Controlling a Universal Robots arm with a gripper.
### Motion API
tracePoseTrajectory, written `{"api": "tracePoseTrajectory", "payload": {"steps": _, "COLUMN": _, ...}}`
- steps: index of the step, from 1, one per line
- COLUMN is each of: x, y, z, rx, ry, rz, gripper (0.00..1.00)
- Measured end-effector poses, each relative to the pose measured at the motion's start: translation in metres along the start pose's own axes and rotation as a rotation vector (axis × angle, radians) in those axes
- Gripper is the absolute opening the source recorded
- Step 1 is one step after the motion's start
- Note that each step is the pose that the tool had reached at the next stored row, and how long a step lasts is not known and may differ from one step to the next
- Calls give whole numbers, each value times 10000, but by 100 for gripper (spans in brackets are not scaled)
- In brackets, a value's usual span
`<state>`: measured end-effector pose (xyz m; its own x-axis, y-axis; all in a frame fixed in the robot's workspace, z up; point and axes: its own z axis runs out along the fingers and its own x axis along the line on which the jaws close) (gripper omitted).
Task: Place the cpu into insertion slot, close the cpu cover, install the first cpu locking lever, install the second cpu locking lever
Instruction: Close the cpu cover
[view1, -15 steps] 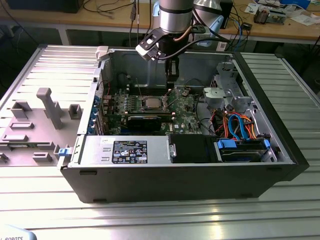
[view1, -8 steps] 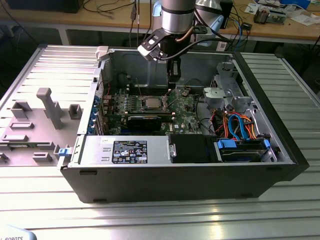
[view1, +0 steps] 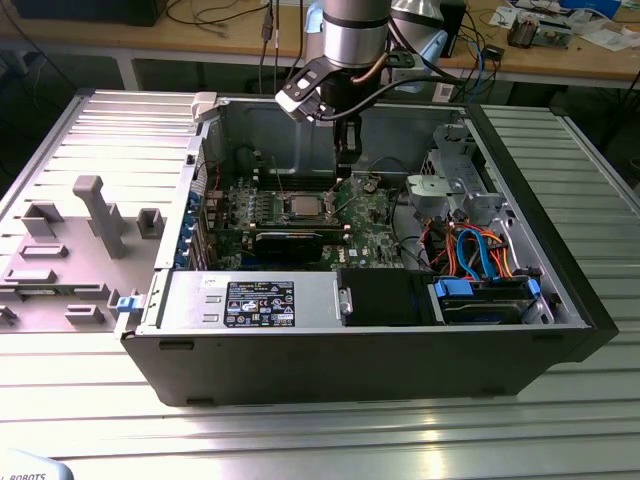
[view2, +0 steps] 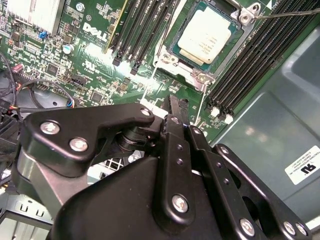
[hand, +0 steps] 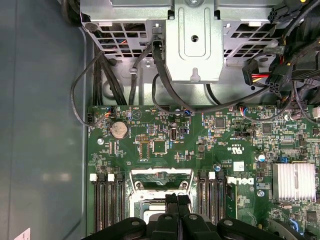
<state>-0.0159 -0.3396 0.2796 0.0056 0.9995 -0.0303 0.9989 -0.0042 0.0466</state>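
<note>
The cpu already lies flat in the slot, in the middle of the board, between the memory slots. I cannot tell if the cover is fully down. A thin lever sticks out from the slot's corner, so I think the locking is not done. The gripper hangs over the board beside the slot, its fingers pressed together and holding nothing.
</note>
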Motion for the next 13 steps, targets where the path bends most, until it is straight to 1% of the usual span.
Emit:
{"api": "tracePoseTrajectory", "payload": {"steps": 4, "x": 0, "y": 4, "z": 0, "rx": 0, "ry": 0, "rz": -2, "gripper": 11}}
{"api": "tracePoseTrajectory", "payload": {"steps": 8, "x": 0, "y": 32, "z": 3, "rx": 1, "ry": 0, "rz": 0, "gripper": 11}}
{"api": "tracePoseTrajectory", "payload": {"steps": 10, "x": 2, "y": 86, "z": 12, "rx": 5, "ry": 0, "rz": 1, "gripper": 11}}
{"api": "tracePoseTrajectory", "payload": {"steps": 11, "x": 3, "y": 122, "z": 19, "rx": 13, "ry": 0, "rz": -1, "gripper": 11}}
{"api": "tracePoseTrajectory", "payload": {"steps": 12, "x": 4, "y": 179, "z": 31, "rx": 34, "ry": 2, "rz": 0, "gripper": 11}}
{"api": "tracePoseTrajectory", "payload": {"steps": 13, "x": 5, "y": 215, "z": 44, "rx": 49, "ry": 1, "rz": 0, "gripper": 11}}
